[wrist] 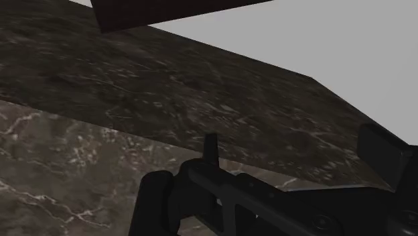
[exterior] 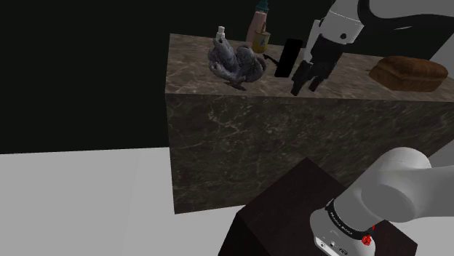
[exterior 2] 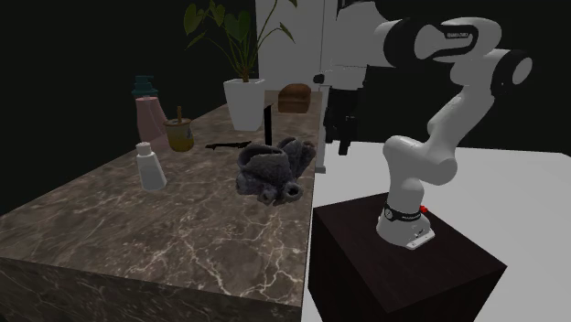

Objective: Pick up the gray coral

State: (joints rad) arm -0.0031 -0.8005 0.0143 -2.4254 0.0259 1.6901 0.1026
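**A:** What is the coral like?

**B:** The gray coral is a lumpy knot of stubby, tube-like branches, mottled gray and matte. It lies on the counter, a block of dark brown marble with pale veins. In the second exterior view it sits near the edge facing the stand.

**A:** What's around it?

**B:** A small white bottle stands well apart from it. A flat black slab stands upright near it, and a brown loaf sits farther along the counter.

**A:** And the arm?

**B:** The white arm rises from the dark, boxy stand, folds at the elbow, and points its hand downward. The gripper hangs just off the counter's edge, to the coral's right in the shoulder view, beyond the slab and clear of the coral. Its black fingers stand apart, clasping nothing. In the wrist view, veined marble and the counter's edge lie beyond them.
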